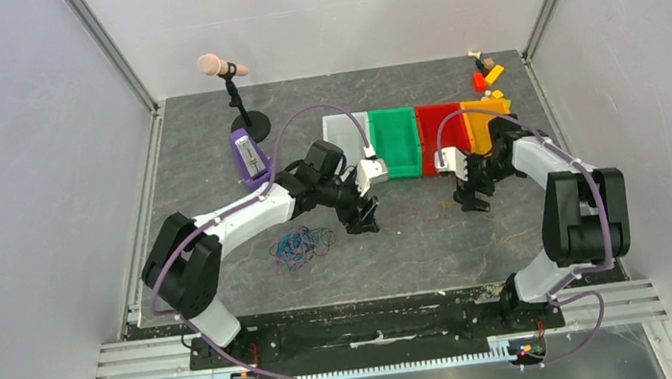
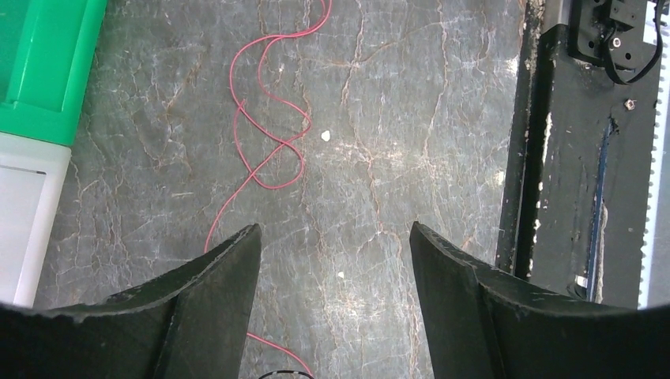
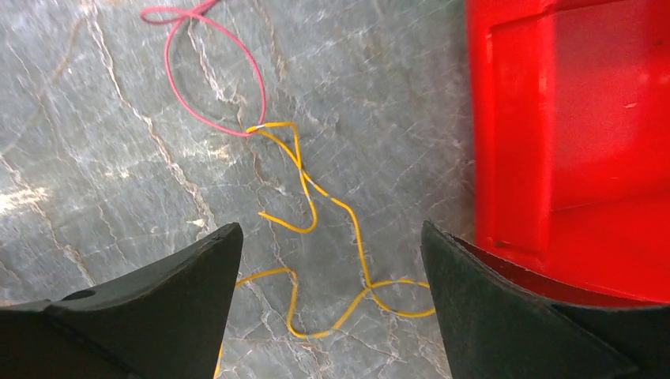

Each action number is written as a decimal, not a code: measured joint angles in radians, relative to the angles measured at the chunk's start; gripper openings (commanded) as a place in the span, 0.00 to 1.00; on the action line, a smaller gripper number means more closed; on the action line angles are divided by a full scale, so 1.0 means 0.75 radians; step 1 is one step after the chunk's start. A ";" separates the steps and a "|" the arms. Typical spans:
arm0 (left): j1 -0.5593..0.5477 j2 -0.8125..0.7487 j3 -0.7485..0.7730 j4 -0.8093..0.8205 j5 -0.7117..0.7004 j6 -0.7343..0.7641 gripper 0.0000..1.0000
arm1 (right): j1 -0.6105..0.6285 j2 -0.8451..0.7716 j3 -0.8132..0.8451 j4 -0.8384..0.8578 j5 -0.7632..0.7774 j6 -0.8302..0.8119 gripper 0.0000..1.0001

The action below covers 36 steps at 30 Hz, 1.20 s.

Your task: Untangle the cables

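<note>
A clump of blue, red and dark cables (image 1: 300,245) lies on the table left of centre. My left gripper (image 1: 362,217) hangs just right of the clump, open and empty. In the left wrist view a loose red cable (image 2: 269,134) loops on the table ahead of the left gripper (image 2: 336,237), and one strand passes under the left finger (image 2: 213,300). My right gripper (image 1: 471,197) is open near the red bin. In the right wrist view a yellow cable (image 3: 348,229) winds on the table between the spread fingers of the right gripper (image 3: 332,237). It meets a red cable loop (image 3: 213,79) further ahead.
A row of bins stands behind the grippers: white (image 1: 345,135), green (image 1: 396,141), red (image 1: 442,136) and orange (image 1: 488,118). A microphone on a stand (image 1: 225,68) and a purple device (image 1: 251,156) are at the back left. Small toys (image 1: 487,69) lie in the back right corner.
</note>
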 measured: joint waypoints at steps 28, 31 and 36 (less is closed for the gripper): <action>-0.031 0.387 0.108 0.562 -0.029 -0.282 0.74 | 0.009 -0.038 -0.107 0.114 0.039 0.022 0.00; -0.042 0.398 0.125 0.642 -0.006 -0.378 0.76 | 0.009 -0.062 -0.114 0.115 0.021 0.035 0.00; -0.094 0.470 0.154 0.766 -0.007 -0.544 0.77 | 0.009 -0.097 -0.120 0.114 0.000 0.055 0.00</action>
